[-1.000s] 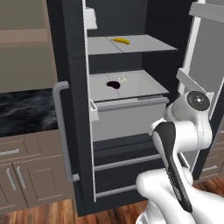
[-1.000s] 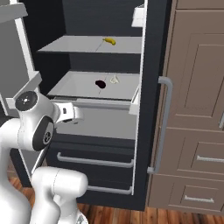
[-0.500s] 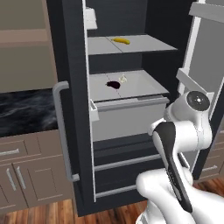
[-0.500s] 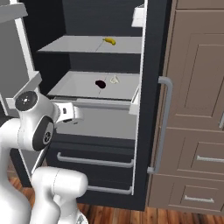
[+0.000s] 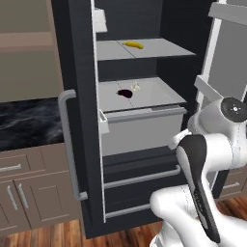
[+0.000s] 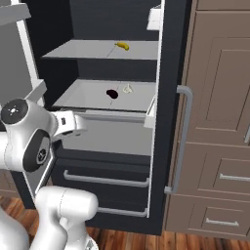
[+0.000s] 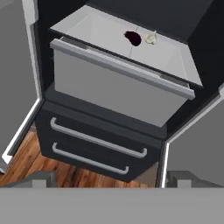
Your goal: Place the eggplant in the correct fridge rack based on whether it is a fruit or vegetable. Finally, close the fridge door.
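Nearest the cameras, the gripper (image 7: 107, 179) hangs back from the open fridge. Its two grey fingertips (image 7: 39, 178) stand far apart at the bottom of the hand view with nothing between them, so the pincer is spread and empty.

Beyond it come two dark lower drawers (image 7: 94, 148) with long grey bar handles, and above them the grey box-like drawer front (image 7: 118, 89) under the edge of the fridge rack (image 5: 154, 94).

On that rack lies the eggplant (image 5: 125, 93), a small dark purple lump well back from the front edge. Just beside it sits a small pale object (image 5: 136, 88) (possibly garlic, though it is too small to tell), near the eggplant and perhaps touching it.

Higher and farther back, a yellow banana (image 6: 122, 45) rests on the upper shelf (image 6: 83, 50).

The fridge door (image 5: 226, 77) stands swung open on the right of the left base view, its pale grey lining facing inward. The other leaf (image 6: 168, 117) is open too, its grey bar handle (image 6: 181, 141) facing the brown cabinets (image 6: 219, 122).
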Available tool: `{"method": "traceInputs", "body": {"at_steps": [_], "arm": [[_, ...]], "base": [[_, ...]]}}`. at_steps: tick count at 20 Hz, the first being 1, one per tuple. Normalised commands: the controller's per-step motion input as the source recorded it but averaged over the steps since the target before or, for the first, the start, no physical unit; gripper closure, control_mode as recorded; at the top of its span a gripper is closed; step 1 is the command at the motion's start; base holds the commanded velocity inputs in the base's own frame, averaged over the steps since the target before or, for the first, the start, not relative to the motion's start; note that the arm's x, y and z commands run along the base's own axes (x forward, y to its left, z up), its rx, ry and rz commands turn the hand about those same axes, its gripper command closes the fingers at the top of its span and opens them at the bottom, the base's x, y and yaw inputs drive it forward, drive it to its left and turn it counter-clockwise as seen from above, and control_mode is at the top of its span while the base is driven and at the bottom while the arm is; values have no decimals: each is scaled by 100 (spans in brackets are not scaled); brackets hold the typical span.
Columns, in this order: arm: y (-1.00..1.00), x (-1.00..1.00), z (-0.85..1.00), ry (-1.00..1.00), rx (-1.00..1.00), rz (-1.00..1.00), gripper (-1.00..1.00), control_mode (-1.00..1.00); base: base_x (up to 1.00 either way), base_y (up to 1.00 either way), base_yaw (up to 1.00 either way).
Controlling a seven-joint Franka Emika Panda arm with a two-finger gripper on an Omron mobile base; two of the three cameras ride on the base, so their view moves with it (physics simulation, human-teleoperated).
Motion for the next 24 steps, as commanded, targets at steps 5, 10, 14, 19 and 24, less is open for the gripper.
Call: {"method": "traceInputs", "body": {"at_steps": [5,10,14,19,24], "arm": [[12,-60,10,-24,-6,8,-100,-100],[58,-32,0,-10,-15,10,-100,-100],[72,-21,0,-12,-24,10,-100,-100],[82,-11,0,-9,-27,8,-100,-100],[86,0,0,-1,-27,2,-100,-100]], "base": [[0,0,0],[0,0,0],[0,0,0],[0,0,0],[0,0,0]]}}
